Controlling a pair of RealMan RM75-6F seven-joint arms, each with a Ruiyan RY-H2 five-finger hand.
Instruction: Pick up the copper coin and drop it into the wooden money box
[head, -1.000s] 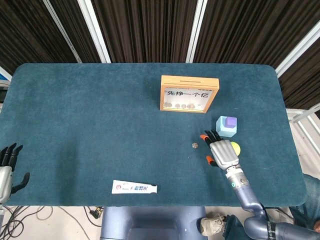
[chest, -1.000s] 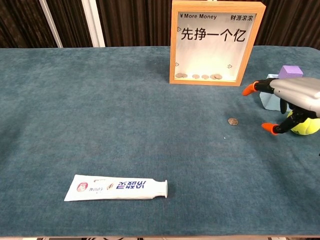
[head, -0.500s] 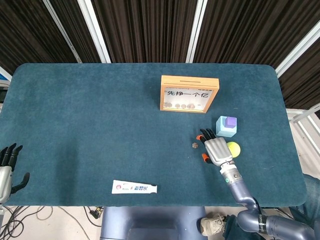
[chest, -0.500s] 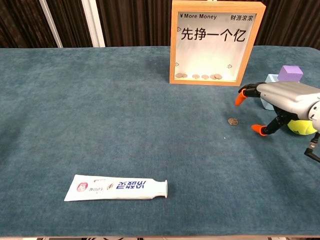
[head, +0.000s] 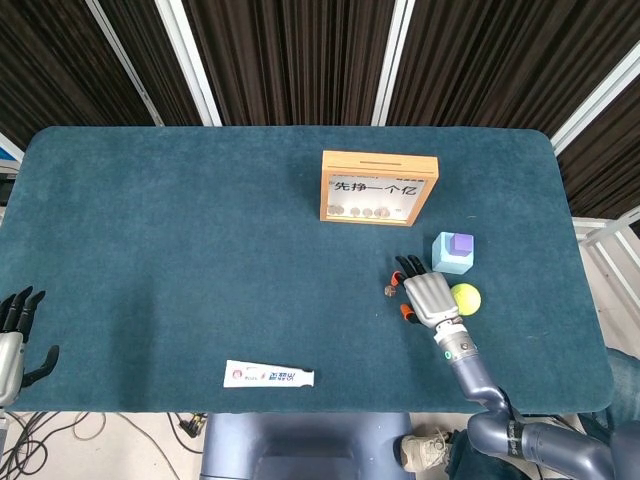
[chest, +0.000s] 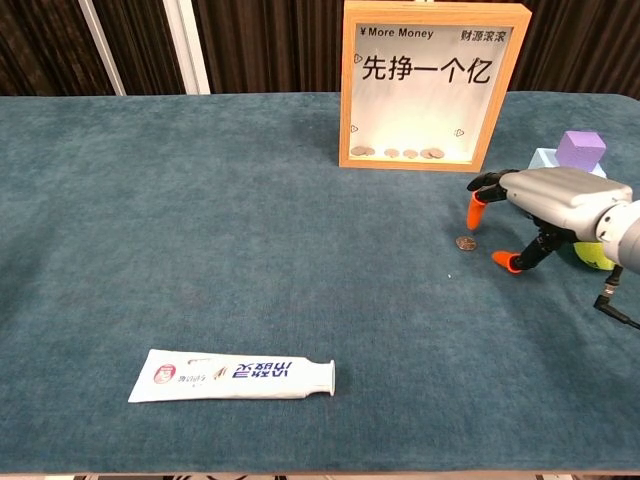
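The upright wooden money box with a clear front and Chinese lettering (chest: 435, 85) stands toward the far side of the dark teal cloth-covered table (head: 180, 240), and a row of coins lies along its bottom behind the pane. The small round copper coin (chest: 464, 242) lies flat on the cloth in front of the box, not yet picked up. The right hand (chest: 545, 200) hovers palm-down just beside the coin, its orange-tipped fingers (chest: 474, 212) spread apart and arched over it, holding nothing; one tip hangs right above the coin. Over the last second this hand has slid leftward from beside the yellow-green tennis ball (head: 465, 296) toward the coin. The left hand (head: 12, 335) stays at the near left table edge, fingers apart and empty.
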